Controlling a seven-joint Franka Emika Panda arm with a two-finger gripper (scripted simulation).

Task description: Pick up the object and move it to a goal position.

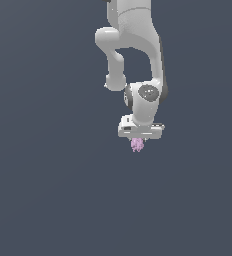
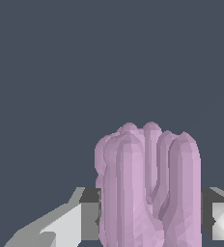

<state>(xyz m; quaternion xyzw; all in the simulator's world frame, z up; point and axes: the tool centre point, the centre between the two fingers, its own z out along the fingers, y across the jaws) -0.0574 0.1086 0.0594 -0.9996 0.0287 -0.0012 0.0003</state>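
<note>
The white, boxy end effector (image 1: 138, 142) of the single arm points straight down and is clenched on the small pale pink-lilac lumpy cluster of oblong nubs (image 1: 137, 145), which hangs directly beneath its palm in the exterior view. In the wrist view the same cluster (image 2: 150, 185) fills the space between the 2 grey-white fingers (image 2: 87, 214), 1 on each flank, and both fingers appear pressed against its sides with no visible gap.

The relation that matters for the coming move: the cluster sits centred on the end effector's closing line, not offset to either finger, and its nubs run lengthwise along the approach direction, so its long axis lines up with the fingers rather than lying across them. Only the upper part is gripped; the lower part sticks out past the fingertips.

No table edge, goal marker or shadow can be made out against the flat dark grey-blue background, so whether the cluster is off the surface cannot be told. My judgement is that the grasp is made and the carry toward the goal is the step in hand.
</note>
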